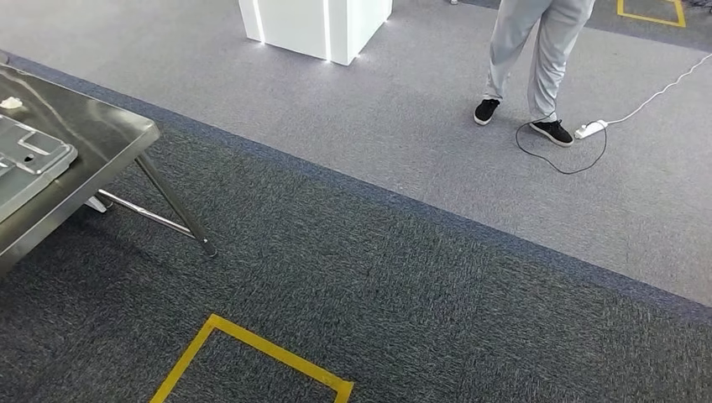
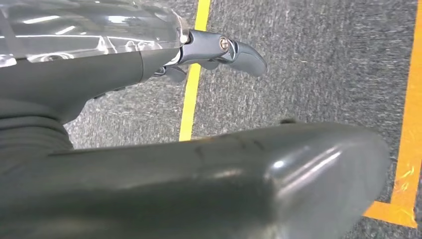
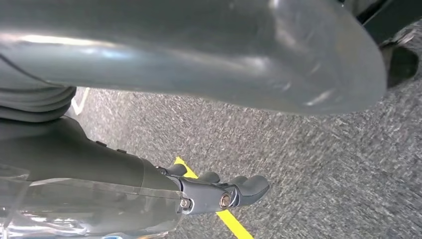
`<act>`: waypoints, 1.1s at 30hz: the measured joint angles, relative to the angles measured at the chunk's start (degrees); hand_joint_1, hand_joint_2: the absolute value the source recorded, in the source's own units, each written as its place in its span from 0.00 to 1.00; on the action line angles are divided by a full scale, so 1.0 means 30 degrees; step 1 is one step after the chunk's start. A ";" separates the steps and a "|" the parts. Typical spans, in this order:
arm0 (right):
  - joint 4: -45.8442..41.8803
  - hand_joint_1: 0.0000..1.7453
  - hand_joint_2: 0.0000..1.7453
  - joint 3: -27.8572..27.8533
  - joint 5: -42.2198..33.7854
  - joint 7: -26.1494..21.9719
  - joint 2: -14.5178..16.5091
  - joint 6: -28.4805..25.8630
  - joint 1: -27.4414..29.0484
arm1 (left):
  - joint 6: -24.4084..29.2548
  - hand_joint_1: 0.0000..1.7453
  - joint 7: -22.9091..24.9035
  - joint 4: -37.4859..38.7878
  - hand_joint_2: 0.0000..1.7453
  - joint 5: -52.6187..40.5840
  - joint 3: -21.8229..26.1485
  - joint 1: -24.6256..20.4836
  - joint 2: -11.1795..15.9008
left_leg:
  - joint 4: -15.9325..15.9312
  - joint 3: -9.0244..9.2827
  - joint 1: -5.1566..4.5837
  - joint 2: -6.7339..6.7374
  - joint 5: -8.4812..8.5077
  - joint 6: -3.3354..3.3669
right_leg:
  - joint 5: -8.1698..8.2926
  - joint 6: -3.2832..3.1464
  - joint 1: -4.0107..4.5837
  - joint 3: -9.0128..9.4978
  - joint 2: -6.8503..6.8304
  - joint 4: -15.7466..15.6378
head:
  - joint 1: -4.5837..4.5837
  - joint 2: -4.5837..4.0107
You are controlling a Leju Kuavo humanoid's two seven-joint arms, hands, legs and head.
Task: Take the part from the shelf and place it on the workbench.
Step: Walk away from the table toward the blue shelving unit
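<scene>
Carpet under me, workbench (image 1: pixel 101 126) off left, nearer my left hand (image 2: pixel 219 52); both it and right hand (image 3: pixel 219 194) hang loosely spread, holding nothing.

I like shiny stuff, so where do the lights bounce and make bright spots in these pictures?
Head view: the white pillar has glowing strips, and the dark table gleams softly. Left wrist view: pale streaks shine on the left hand cover. Right wrist view: the big thumb above the right hand shows glare.
</scene>
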 joint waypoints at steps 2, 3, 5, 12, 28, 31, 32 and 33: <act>0.0000 0.00 0.00 0.0000 0.0005 -0.0013 -0.0004 0.0000 -0.0040 | 0.0000 0.00 0.0000 -0.0004 0.00 -0.0015 -0.0027 -0.0027 0.0002 | 0.0092 0.0006 -0.0064 0.0098 -0.0112 -0.0224 | 0.0197 -0.0181 0.0098 0.0470 -0.0107 -0.1053 | 0.0000 -0.0002; 0.0000 0.00 0.00 0.0000 0.0005 -0.0016 -0.0004 -0.0002 -0.0045 | 0.0000 0.00 0.0004 -0.0004 0.00 -0.0024 -0.0044 -0.0050 0.0002 | 0.0105 0.0020 -0.0061 0.0153 -0.0137 -0.0336 | 0.0212 -0.0308 0.0158 0.0448 0.0001 -0.1051 | -0.0002 0.0000; 0.0000 0.00 0.00 -0.0004 0.0015 -0.0015 -0.0004 -0.0006 -0.0038 | 0.0000 0.00 0.0029 -0.0004 0.00 -0.0035 -0.0084 -0.0094 0.0004 | 0.0280 -0.0013 0.0024 0.0144 -0.0319 -0.0554 | 0.0264 -0.0558 0.0150 0.0468 0.0117 -0.1126 | -0.0002 0.0003; 0.0000 0.00 0.00 -0.0062 0.0027 0.0013 -0.0018 -0.0011 -0.0035 | -0.0037 0.00 0.0117 -0.0011 0.00 0.0016 -0.0126 -0.0072 0.0004 | 0.5539 -0.2410 0.0168 -0.0337 -0.2480 -0.0754 | 0.0318 -0.0956 0.0321 0.0494 0.0598 -0.1192 | -0.0002 0.0000; 0.0000 0.00 0.00 -0.0087 0.0559 0.0091 -0.0018 -0.0018 0.0101 | -0.0533 0.00 -0.0324 -0.0025 0.00 0.0814 0.0009 0.0185 -0.0096 | 0.0019 -0.0161 0.0013 -0.0140 0.0124 0.0216 | -0.1523 0.0039 0.0123 -0.1667 0.0420 0.3478 | 0.0000 0.0003; 0.0000 0.00 0.00 -0.0086 0.0650 0.0077 -0.0044 0.0031 0.0087 | -0.0643 0.00 -0.0443 -0.0051 0.00 0.0907 0.0080 0.0209 -0.0136 | 0.0123 -0.0099 -0.0036 -0.0012 -0.0023 -0.0017 | 0.0026 -0.0106 0.0182 0.0277 0.0042 -0.0337 | 0.0002 0.0002; 0.0000 0.00 0.00 -0.0084 0.0654 0.0066 -0.0044 0.0042 0.0069 | -0.0659 0.00 -0.0461 -0.0055 0.00 0.0931 0.0100 0.0213 -0.0137 | 0.0155 -0.0095 -0.0073 0.0030 -0.0069 -0.0107 | 0.0130 -0.0204 0.0219 0.0536 -0.0009 -0.0905 | 0.0002 0.0002; 0.0000 0.00 0.00 -0.0082 0.0656 0.0056 -0.0044 0.0053 0.0060 | -0.0670 0.00 -0.0481 -0.0055 0.00 0.0954 0.0126 0.0217 -0.0137 | 0.0167 -0.0092 -0.0103 0.0070 -0.0095 -0.0200 | 0.0071 -0.0323 0.0276 0.0546 0.0028 -0.1003 | 0.0000 0.0000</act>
